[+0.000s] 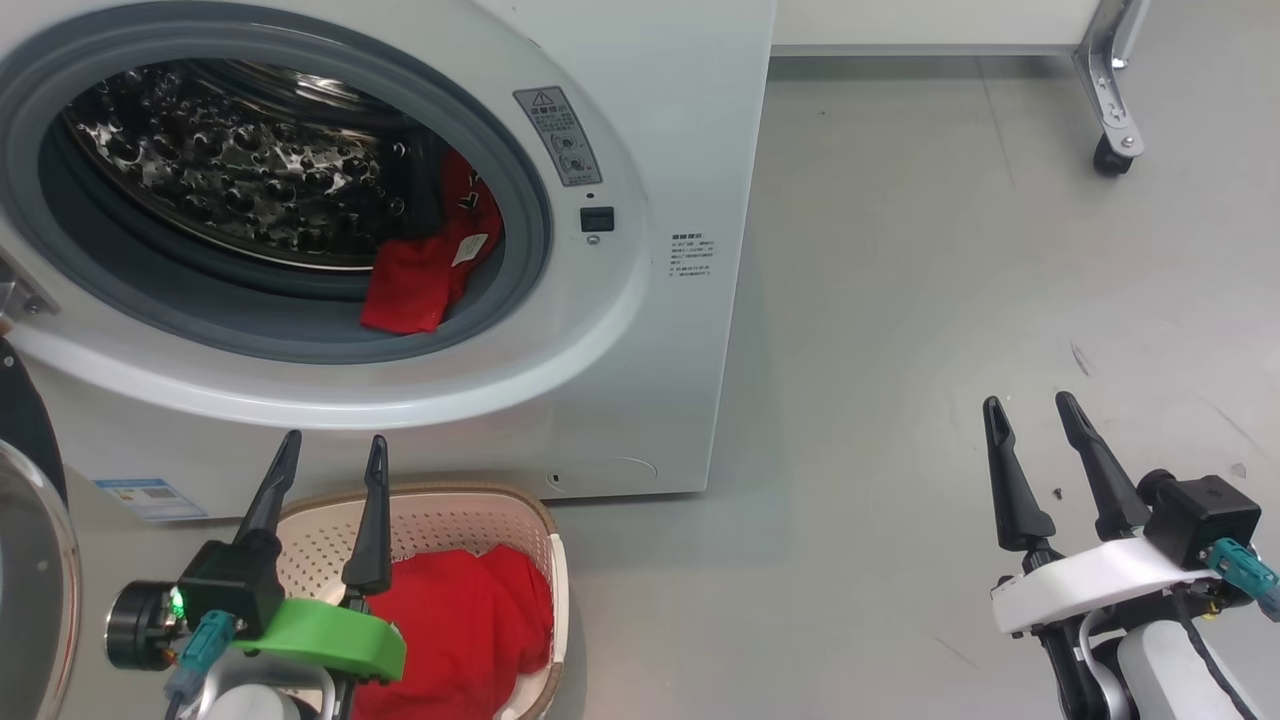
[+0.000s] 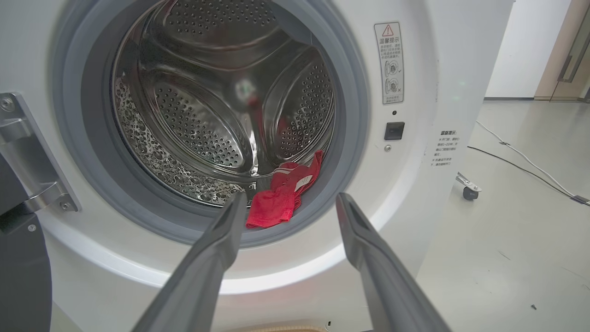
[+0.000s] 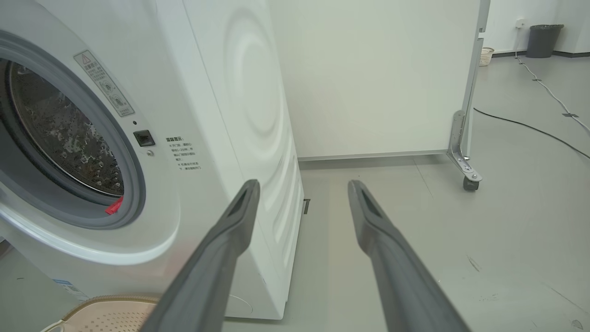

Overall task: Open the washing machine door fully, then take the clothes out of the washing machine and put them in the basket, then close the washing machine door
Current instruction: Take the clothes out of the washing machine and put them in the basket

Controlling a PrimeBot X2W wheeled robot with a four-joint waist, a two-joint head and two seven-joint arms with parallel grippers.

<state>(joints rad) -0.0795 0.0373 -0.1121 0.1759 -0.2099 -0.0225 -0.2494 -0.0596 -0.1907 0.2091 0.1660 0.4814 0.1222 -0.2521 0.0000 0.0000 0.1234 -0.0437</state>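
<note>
Smooth grey floor point(image 1: 900, 300); crumpled red clothes point(image 1: 410, 285) at five o'clock of the dimpled steel drum point(image 1: 230, 170). Tapered jaws gape wide, empty, on left gripper point(image 1: 333, 450) and right gripper point(image 1: 1035, 410).

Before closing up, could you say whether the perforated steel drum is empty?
Not empty: a crumpled red garment lies at the drum's front edge, on the grey gasket.

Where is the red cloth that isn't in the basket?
In the head view the red cloth lies at the lower right of the washing machine opening, spilling onto the grey gasket, above the basket.
</note>
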